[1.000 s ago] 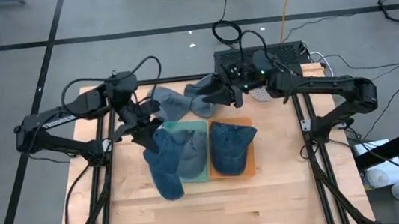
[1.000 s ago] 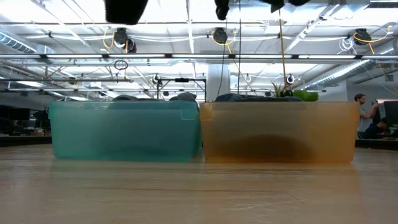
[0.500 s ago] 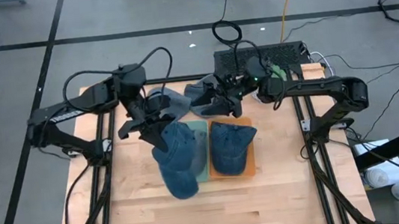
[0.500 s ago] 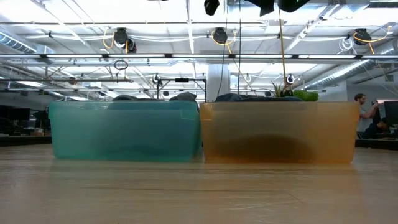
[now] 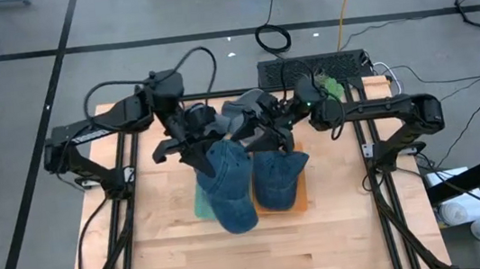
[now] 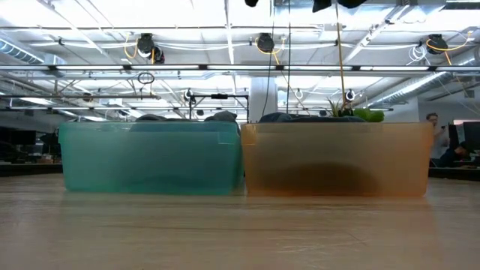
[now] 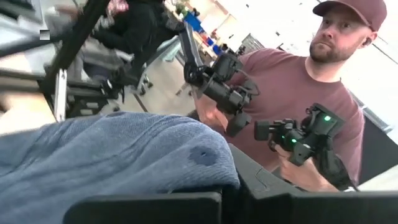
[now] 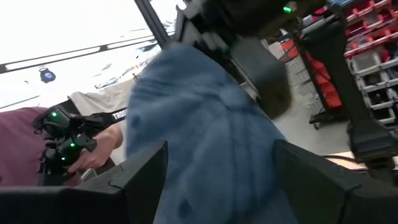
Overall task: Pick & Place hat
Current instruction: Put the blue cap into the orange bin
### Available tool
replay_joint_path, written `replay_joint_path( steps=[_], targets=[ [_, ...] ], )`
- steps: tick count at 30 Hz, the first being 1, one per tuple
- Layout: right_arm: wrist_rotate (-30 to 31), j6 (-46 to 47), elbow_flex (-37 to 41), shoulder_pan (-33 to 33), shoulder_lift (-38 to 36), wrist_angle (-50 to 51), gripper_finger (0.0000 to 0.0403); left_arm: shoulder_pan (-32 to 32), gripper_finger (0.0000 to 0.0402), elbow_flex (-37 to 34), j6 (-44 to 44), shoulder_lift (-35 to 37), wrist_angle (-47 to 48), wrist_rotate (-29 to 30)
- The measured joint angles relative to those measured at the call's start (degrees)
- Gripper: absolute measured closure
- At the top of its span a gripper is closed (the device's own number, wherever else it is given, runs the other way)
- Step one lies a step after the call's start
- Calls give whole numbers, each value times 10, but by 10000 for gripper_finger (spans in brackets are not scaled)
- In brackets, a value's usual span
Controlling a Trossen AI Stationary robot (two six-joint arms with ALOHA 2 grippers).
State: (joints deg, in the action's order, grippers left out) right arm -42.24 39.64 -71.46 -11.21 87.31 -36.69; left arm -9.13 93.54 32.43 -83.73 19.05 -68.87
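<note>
Carry step: your L gripper grips blue hat, hanging above teal bin/orange bin boundary. R gripper near, fingers can't tell. Next, judged: pick a bin, lower, release.

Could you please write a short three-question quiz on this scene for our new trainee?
1. True or false: the left hand holds the blue denim hat above the bins.
2. Which bin already holds a blue hat: A) the teal plastic bin, B) the orange plastic bin?
3. Fill in: the right hand hovers near the ___ hats behind the bins.

Key: 1 true; 2 B; 3 grey.
</note>
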Motion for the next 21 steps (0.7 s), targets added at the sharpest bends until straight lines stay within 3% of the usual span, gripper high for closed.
replay_joint_path(
  steps=[21],
  targets=[
    [33,0,-1,31,6,-25,124,-3,401,-1,-8,-22,-29,-12]
  ],
)
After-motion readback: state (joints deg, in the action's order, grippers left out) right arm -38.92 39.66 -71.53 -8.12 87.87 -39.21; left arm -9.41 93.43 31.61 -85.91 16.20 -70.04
